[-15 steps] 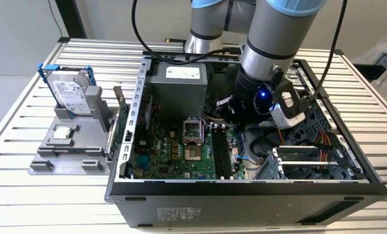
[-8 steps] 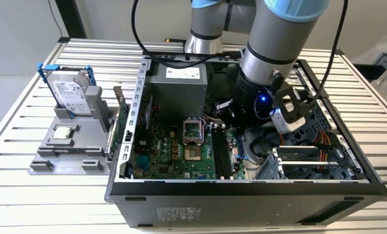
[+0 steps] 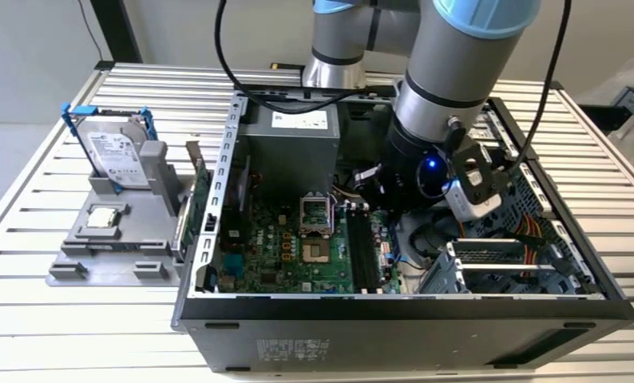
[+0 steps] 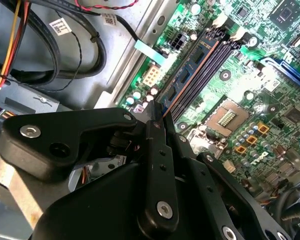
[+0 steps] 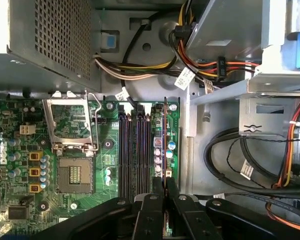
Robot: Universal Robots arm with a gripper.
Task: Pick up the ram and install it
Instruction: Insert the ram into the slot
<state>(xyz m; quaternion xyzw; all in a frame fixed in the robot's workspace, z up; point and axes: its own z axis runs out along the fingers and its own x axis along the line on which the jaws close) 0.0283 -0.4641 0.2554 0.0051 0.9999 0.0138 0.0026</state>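
**Holding the ram edge-on over the motherboard slots**

Looking into the open computer case [image 3: 402, 307], you will find the gripper [image 5: 164, 186] low inside it, its two black fingers [image 5: 152, 210] drawn narrow around the ram [image 5: 163, 145]. In the first wrist view the stick appears only as a thin edge running lengthwise from the fingertips, just beside the row of memory slots [image 5: 135, 150] on the side nearer the green board's edge. Whether it is seated in a slot or merely resting above one, you cannot tell from that angle. In the second wrist view the ram [image 4: 190, 67] shows its flat blue-green face with dark chips, lying along the slots, but the gripper's body covers the lower end where the fingers meet it.

In the exterior view the arm [image 3: 456, 72] and the wrist camera block [image 3: 475, 179] hide the gripper itself; most of the length of the slots shows just left of the arm.

The open processor socket [image 5: 72, 175] sits on the board near the slots. Outside the case, on the slatted table [image 3: 40, 183], a grey fixture [image 3: 109, 239] towards the exterior view's left carries the hard drive [image 3: 115, 155] upright in its blue frame and the small processor chip [image 3: 104, 216] lying flat.
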